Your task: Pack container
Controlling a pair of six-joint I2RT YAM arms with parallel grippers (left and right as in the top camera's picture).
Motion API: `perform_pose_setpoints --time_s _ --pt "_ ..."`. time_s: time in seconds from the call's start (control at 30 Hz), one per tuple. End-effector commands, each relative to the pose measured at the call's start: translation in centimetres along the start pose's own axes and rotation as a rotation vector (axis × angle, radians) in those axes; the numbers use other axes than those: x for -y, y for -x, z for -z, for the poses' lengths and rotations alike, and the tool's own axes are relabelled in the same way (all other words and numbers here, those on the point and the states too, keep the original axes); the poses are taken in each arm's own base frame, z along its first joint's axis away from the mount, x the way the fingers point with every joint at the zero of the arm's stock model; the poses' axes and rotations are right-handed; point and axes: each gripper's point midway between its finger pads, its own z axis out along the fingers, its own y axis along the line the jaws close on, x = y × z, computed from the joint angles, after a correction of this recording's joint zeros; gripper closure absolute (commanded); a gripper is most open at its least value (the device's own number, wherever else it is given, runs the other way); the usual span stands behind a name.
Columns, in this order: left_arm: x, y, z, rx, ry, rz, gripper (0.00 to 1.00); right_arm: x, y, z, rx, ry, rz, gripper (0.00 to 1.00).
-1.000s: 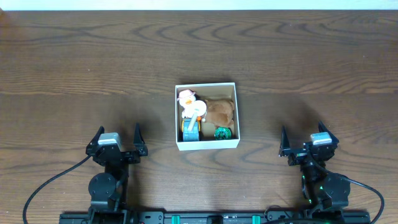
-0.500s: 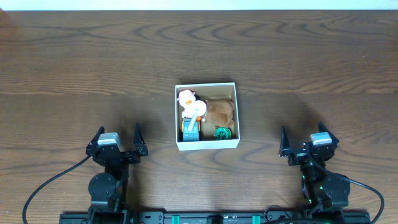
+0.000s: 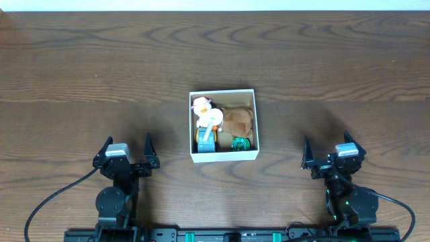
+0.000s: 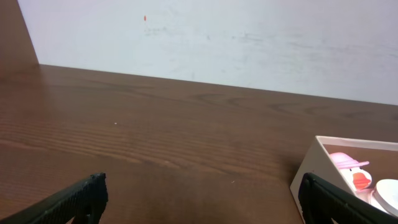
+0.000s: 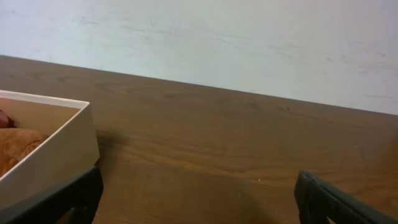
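Observation:
The container [image 3: 224, 157] is a square white-walled box in the middle of the table. Inside it lie a pink and white duck toy [image 3: 201, 105], a brown plush toy [image 3: 237, 121], a blue toy [image 3: 205, 142] and a small green round toy [image 3: 239, 143]. My left gripper [image 3: 127, 149] is open and empty at the front left, well clear of the box. My right gripper [image 3: 328, 149] is open and empty at the front right. The left wrist view shows the box's corner [image 4: 323, 163] with the duck toy [image 4: 348, 168]. The right wrist view shows the box wall [image 5: 50, 155].
The dark wooden table [image 3: 87, 67] spreads on all sides of the box. A pale wall [image 4: 217, 43] stands behind its far edge. Black cables [image 3: 57, 195] curve outward from both grippers toward the front edge.

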Motion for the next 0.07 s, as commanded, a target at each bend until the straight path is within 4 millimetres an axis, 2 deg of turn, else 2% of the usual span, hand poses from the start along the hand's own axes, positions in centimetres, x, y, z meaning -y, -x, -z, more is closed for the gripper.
perform_pose_setpoints --time_s 0.0,0.03 --pt "-0.21 -1.81 -0.11 -0.054 0.005 -0.003 0.02 0.02 -0.02 0.03 0.002 0.002 0.008 0.01" --pt "-0.21 -1.81 -0.11 -0.054 0.005 -0.003 0.02 0.02 -0.02 0.03 0.002 0.002 0.008 0.01"
